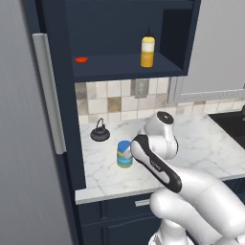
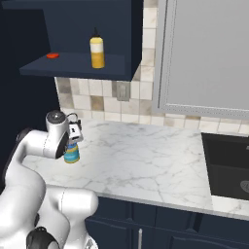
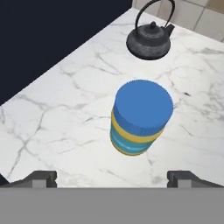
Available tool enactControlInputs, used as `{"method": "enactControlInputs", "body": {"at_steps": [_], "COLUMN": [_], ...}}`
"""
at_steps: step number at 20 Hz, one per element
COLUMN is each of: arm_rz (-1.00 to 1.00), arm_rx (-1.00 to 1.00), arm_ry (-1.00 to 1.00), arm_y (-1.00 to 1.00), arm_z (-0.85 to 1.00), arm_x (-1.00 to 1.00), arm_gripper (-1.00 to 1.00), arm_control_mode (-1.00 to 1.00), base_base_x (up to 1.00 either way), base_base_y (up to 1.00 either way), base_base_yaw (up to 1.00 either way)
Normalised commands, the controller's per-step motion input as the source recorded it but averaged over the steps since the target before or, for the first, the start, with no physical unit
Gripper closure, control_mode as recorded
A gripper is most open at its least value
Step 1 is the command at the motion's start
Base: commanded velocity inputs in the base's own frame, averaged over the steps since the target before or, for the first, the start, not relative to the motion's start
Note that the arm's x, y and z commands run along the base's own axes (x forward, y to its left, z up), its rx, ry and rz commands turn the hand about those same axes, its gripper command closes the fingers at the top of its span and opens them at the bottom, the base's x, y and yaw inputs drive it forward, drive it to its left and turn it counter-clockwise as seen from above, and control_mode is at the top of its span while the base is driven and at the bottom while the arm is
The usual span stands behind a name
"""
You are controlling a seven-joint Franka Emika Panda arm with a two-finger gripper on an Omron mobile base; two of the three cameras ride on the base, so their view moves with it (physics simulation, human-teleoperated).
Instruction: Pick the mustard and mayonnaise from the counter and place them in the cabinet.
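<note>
The mayonnaise (image 3: 141, 118), a short jar with a blue lid and blue and yellow bands, stands upright on the white marble counter (image 3: 57, 122) near its left end. My gripper (image 3: 112, 178) hovers over it, open, with its two fingertips spread wider than the jar and nothing between them. From the bases, the jar (image 1: 123, 155) (image 2: 72, 155) sits just under my hand (image 2: 73, 132). The mustard (image 1: 148, 50) (image 2: 97, 51), a slim yellow bottle with a dark nozzle, stands upright on the navy shelf of the cabinet (image 1: 115, 64) (image 2: 73, 63) above.
A black teapot (image 1: 100, 131) (image 3: 151, 41) sits on the counter behind the jar, near the tiled wall. A small red thing (image 1: 81, 60) (image 2: 52, 55) lies on the shelf left of the mustard. A dark sink (image 2: 228, 165) lies at the right.
</note>
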Motion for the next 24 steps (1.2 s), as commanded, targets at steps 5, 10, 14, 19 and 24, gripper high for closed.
{"method": "enactControlInputs", "body": {"at_steps": [5, 10, 14, 19, 24], "arm_rz": [0.00, 0.00, 0.00, 0.00, 0.00], "arm_rx": [0.00, 0.00, 0.00, 0.00, 0.00], "arm_ry": [0.05, 0.03, 0.03, 0.03, 0.03], "arm_y": [0.00, 0.02, 0.06, 0.06, 0.06], "arm_z": [-0.03, -0.09, -0.17, -0.18, -0.24], "arm_x": [0.23, 0.24, 0.20, 0.23, 0.22], "arm_gripper": [-1.00, -1.00, -1.00, -1.00, -1.00], "arm_control_mode": [-1.00, -1.00, -1.00, -1.00, -1.00], "base_base_x": [0.00, 0.00, 0.00, 0.00, 0.00], "base_base_y": [0.00, 0.00, 0.00, 0.00, 0.00], "base_base_yaw": [0.00, 0.00, 0.00, 0.00, 0.00]}}
